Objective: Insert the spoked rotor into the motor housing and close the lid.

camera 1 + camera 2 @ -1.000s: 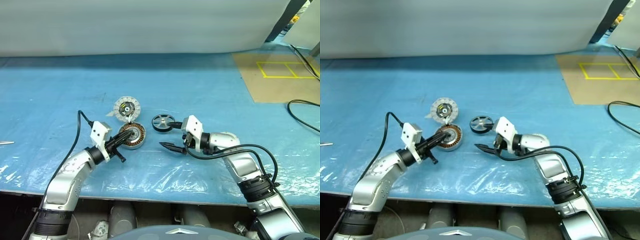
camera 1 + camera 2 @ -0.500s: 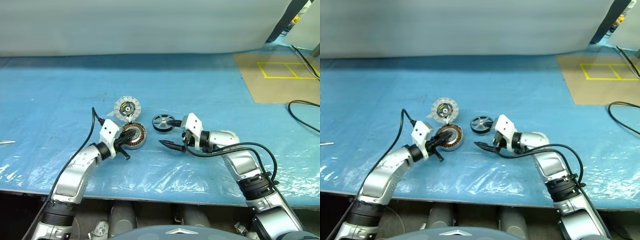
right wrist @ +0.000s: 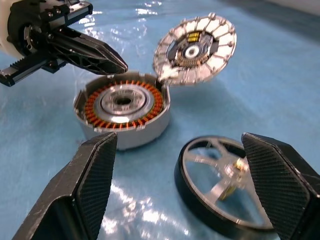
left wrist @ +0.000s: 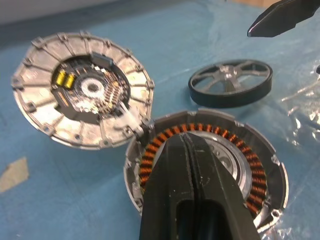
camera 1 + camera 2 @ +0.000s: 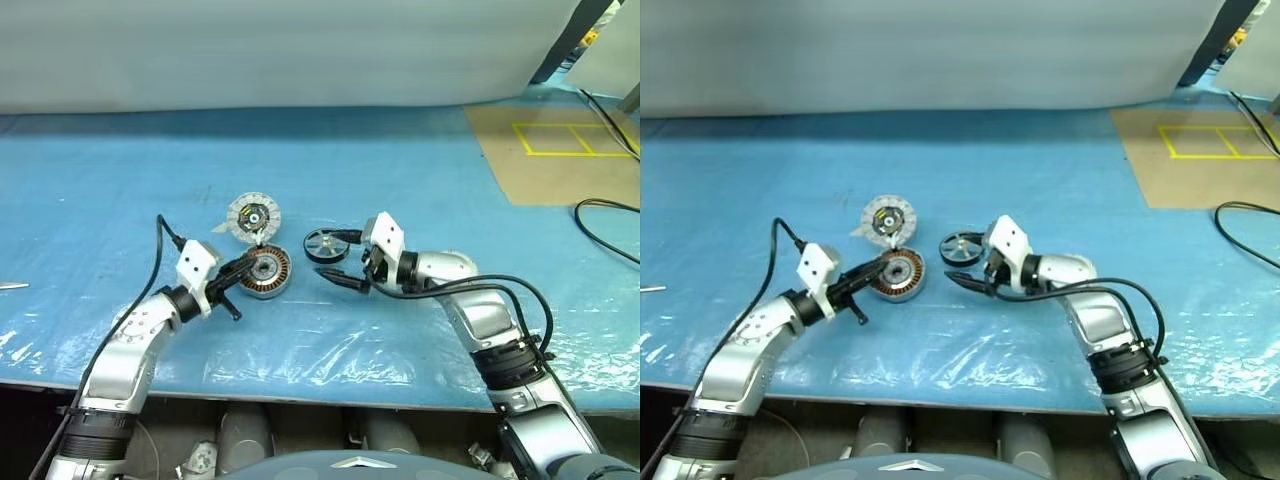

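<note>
Small black spoked rotor with silvery hub (image 3: 227,187), flat on table between spread right pincer (image 5: 342,259): may skid off sideways when pinched; left pincer (image 5: 246,270) pressed together over grey copper-wound motor housing (image 5: 266,273).

On the desk (image 5: 420,190) the motor housing (image 5: 265,273) sits left of the spoked rotor (image 5: 325,245), the two near but apart. The lid (image 5: 253,216) lies just behind the housing, touching its rim. A cable (image 5: 605,225) lies far right.
</note>
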